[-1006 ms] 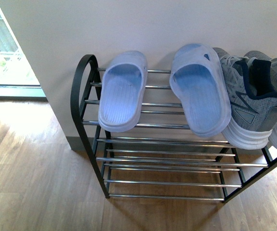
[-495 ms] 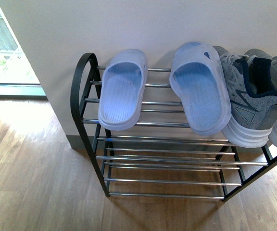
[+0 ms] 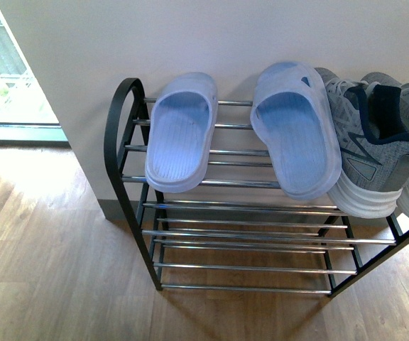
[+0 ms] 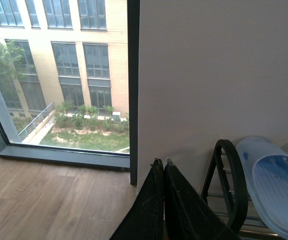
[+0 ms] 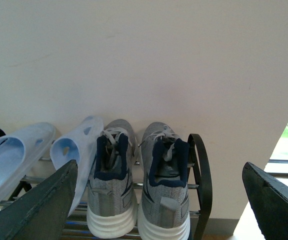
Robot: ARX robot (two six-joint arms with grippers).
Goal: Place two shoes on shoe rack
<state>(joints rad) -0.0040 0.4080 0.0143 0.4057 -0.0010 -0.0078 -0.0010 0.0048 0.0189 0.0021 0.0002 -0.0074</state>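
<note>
well, left claw (image 4: 163, 167) pressed closed, empty; right claw (image 5: 164, 200) spread wide, empty.

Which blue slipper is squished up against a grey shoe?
The right-hand slide. Its edge presses against the grey sneaker, while the left-hand slide sits alone near the rack's black end frame.

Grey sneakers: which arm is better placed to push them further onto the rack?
Right, probably: the right gripper, open, faces the grey sneakers; the left gripper is shut at the rack's far end.
</note>
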